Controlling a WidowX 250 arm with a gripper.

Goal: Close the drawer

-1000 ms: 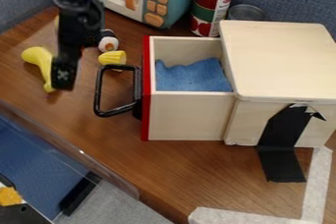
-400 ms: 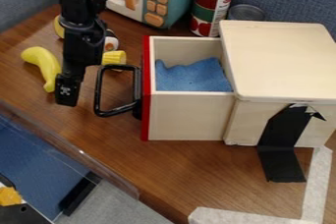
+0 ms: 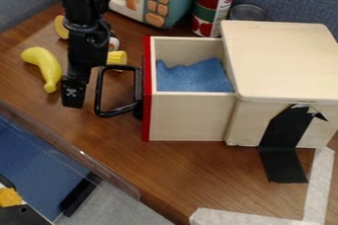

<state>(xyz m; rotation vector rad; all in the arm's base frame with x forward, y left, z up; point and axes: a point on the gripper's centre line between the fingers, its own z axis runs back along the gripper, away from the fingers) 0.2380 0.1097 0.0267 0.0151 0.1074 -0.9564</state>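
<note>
Camera view: the claw (image 3: 72,98) has moved away from the banana (image 3: 46,68), which it partly covered in the earliest frame, and now sits nearer the drawer handle (image 3: 98,91); compared with the middle frame the shift is slight, toward the handle. The drawer (image 3: 191,118) has not moved: it still stands out from the wooden box (image 3: 284,61), open, with a blue cloth (image 3: 191,77) inside.

The arm (image 3: 86,26) enters at the top edge, left of centre, and hangs down steeply, its lower end tilted a little toward the banana. The claw points down over the surface (image 3: 218,169), between banana and handle, with a narrow gap on the handle side as seen here. I can't tell whether the claw is apart or together. Behind the arm, a yellow piece (image 3: 117,58) is partly hidden, and two cans (image 3: 213,7) stand behind the drawer and box.
</note>
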